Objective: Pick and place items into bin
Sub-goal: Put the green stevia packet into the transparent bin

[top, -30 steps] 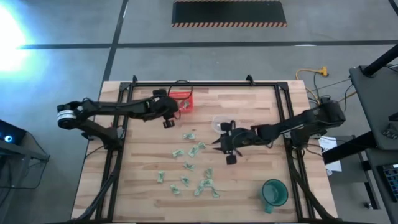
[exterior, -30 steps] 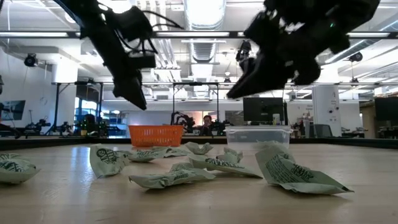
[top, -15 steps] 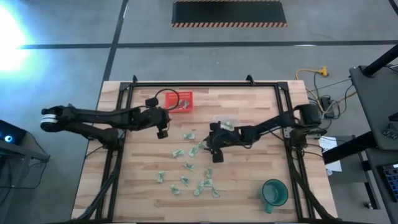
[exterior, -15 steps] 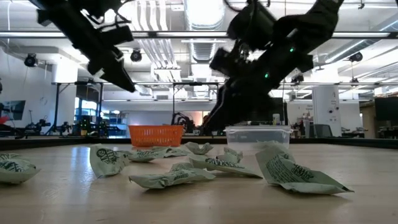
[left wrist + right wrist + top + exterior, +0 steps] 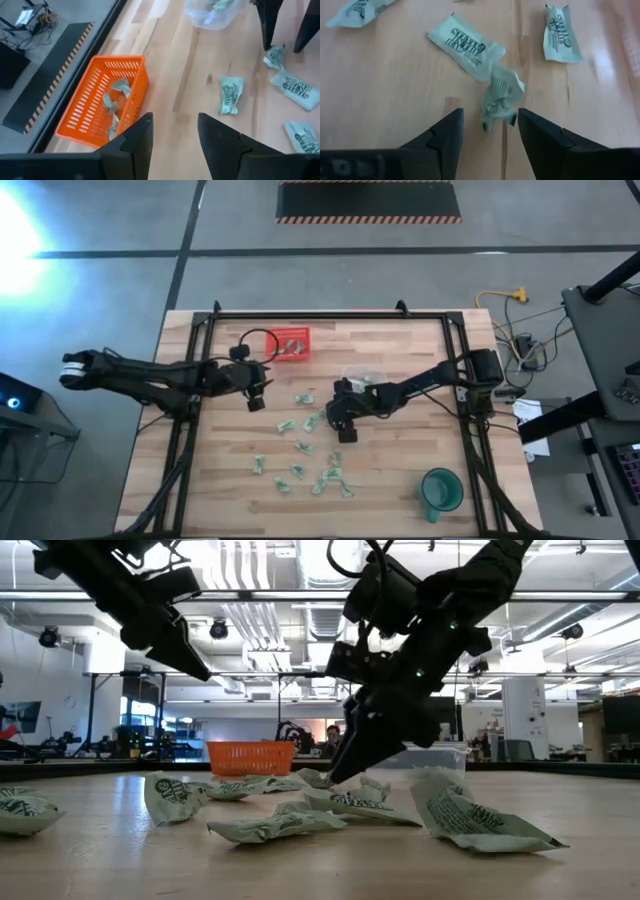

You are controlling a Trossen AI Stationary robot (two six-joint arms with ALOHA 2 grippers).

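Several small pale green wrapped pieces lie flat, scattered over the middle of the wooden table, and a few more lie in the orange basket near the far edge. My right gripper is open and low over the pile. In the right wrist view its fingers stand on either side of one crumpled piece; I see no touch. My left gripper is open and empty, on the near side of the basket and off the table.
A clear plastic tub with a few pieces in it stands just beyond my right gripper. A green mug stands at the near right corner. Black frame rails run along the table's sides. Bare wood shows at near left.
My left gripper has drawn back from the orange basket toward the near edge and slightly left. My right gripper has travelled toward the table's left and come down over the scattered pieces, ending astride one crumpled piece. The pieces on the table have stayed where they were.
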